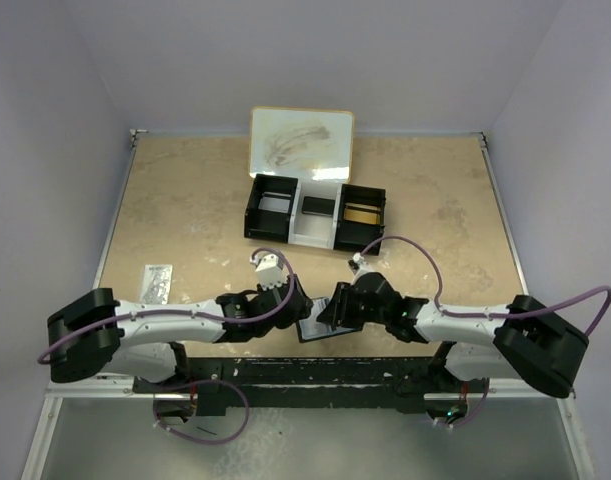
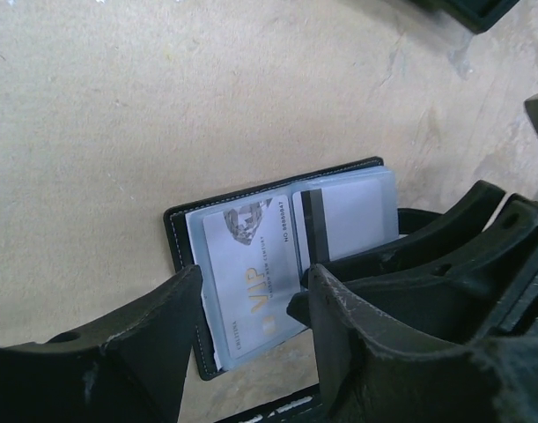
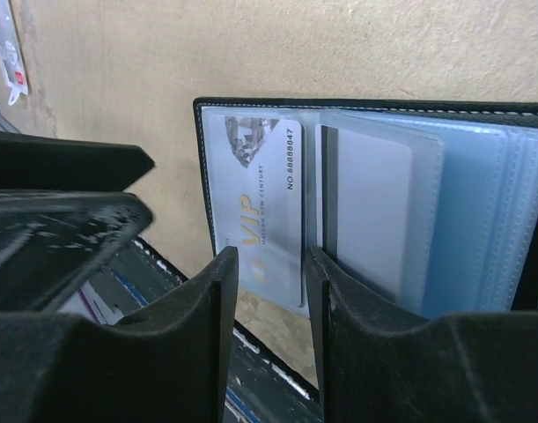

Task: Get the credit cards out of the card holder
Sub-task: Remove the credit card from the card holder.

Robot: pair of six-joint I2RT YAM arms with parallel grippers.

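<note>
The card holder point(image 1: 313, 329) lies open near the table's front edge, black outside point(image 2: 182, 238) with clear blue-grey sleeves point(image 3: 480, 211) inside. A silver card with gold VIP lettering point(image 2: 251, 269) point(image 3: 264, 203) sits in the left sleeve, its near end within the sleeve. Beside it a second card shows a dark stripe point(image 2: 339, 216) point(image 3: 365, 203). My left gripper point(image 1: 297, 308) point(image 2: 251, 304) is open, its fingers straddling the VIP card's width. My right gripper point(image 1: 331, 306) point(image 3: 270, 282) is open with a narrower gap at the VIP card's near end, one finger point(image 3: 339, 317) over the striped card.
A black-and-white three-compartment tray point(image 1: 315, 212) stands mid-table, with a white board point(image 1: 301, 142) behind it. A small clear packet point(image 1: 158, 281) lies at the left. The black front rail point(image 1: 315, 375) runs just below the holder. The two grippers are close together, almost touching.
</note>
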